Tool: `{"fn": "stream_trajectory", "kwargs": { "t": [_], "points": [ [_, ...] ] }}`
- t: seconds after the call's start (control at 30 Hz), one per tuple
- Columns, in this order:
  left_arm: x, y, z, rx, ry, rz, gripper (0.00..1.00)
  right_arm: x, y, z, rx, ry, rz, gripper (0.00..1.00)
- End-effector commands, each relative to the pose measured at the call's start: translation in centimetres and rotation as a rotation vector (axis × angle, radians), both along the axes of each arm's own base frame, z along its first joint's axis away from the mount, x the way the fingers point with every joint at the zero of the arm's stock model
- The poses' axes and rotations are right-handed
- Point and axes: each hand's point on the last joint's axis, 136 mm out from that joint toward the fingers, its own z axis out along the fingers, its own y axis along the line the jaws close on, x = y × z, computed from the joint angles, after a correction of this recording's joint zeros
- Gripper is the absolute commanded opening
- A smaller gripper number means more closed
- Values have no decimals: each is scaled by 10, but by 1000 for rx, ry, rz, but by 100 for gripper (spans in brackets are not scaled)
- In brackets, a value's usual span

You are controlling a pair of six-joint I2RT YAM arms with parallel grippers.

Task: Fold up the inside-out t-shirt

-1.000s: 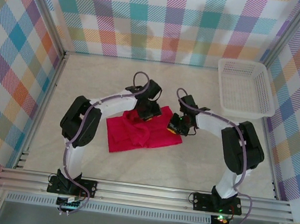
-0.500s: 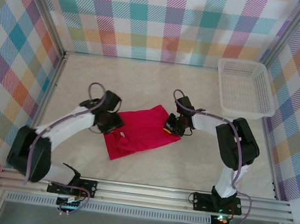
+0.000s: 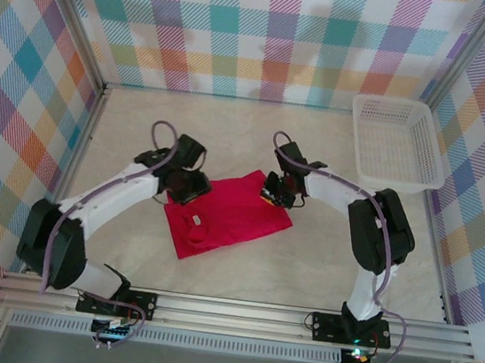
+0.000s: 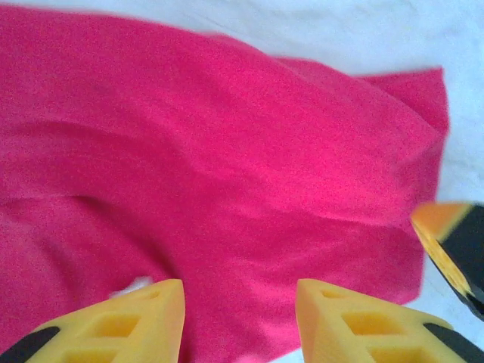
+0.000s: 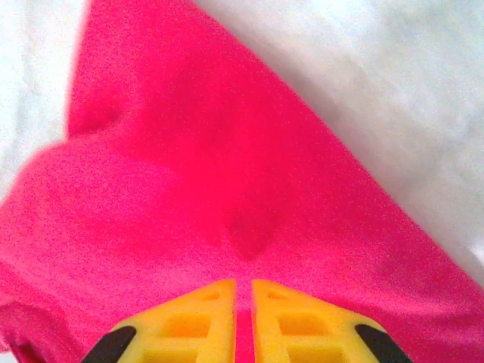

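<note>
Nearest the arm bases a bare strip of tabletop (image 3: 302,270) runs the full width, open room on either side for an elbow to swing

Past it the shirt (image 3: 228,220) lies mid-table as a rough slanted rectangle, one corner pointing near-left and its long edges running up towards the far right; it looks part-folded, though the layers are hard to count

At its far-left corner the left claw (image 3: 190,187) hangs over the cloth with fingers apart and nothing between them; its wrist view has a white tag (image 4: 132,286) peeping out just beside one fingertip

At the far-right corner the right claw (image 3: 273,192) has its fingers almost together, and the thin strip of red between them is the shirt lying below, not yet gripped, with a small pucker just ahead of the tips

To do the fold well, I judge each claw should close on its own corner at the same depth, both layers caught, then the two should travel level and together so the far edge lands square on the near one

Far right, a white basket (image 3: 397,144) sits well apart from the cloth; the checked walls (image 3: 271,33) close the far side, so lift low, not far
</note>
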Motion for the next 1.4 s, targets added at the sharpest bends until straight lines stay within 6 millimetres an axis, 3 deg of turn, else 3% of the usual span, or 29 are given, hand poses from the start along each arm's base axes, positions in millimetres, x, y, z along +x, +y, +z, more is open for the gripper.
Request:
{"fn": "stream_trajectory", "kwargs": {
  "t": [0.0, 0.07, 0.13, 0.27, 0.37, 0.47, 0.57, 0.67, 0.77, 0.9, 1.0, 1.1, 1.2, 1.3, 1.37],
  "points": [
    [-5, -55, -22, -111, 51, -39, 43, 1, -5, -34, -69, 66, 27, 15],
    [-21, -71, -48, -106, 124, -77, 42, -3, -18, -54, -122, 120, 4, 14],
    [-43, -66, -72, -69, 190, -94, 42, -10, -33, -68, -166, 162, -16, 13],
    [-81, -19, -108, 42, 265, -60, 42, -31, -57, -76, -207, 182, -35, 14],
    [-91, 8, -122, 78, 316, -47, 42, -53, -66, -77, -211, 198, -27, 14],
    [-71, 24, -125, 107, 337, -36, 42, -86, -69, -74, -211, 207, -16, 14],
    [-27, 33, -121, 161, 300, -35, 42, -122, -61, -62, -184, 203, -7, 14],
    [27, 40, -108, 246, 262, -70, 42, -150, -27, -35, -127, 140, 54, 14],
    [72, 38, -82, 259, 227, -127, 41, -163, 0, 0, -94, 72, 116, 16],
    [99, 35, -28, 250, 108, -172, 47, -135, -9, 29, -128, -49, 106, 23],
    [100, 34, -13, 194, 79, -171, 50, -96, -8, 36, -90, -103, 118, 25],
    [99, 33, -27, 144, 115, -166, 50, -56, 7, 34, -71, -137, 166, 25],
    [106, 29, -46, 85, 149, -155, 50, -31, 30, 25, -50, -132, 221, 24],
    [119, 28, -63, 36, 162, -134, 52, -29, 42, -3, -49, -55, 227, 21],
    [127, 28, -72, 27, 173, -133, 53, -45, 41, -27, -66, 23, 220, 20]
  ]
}}
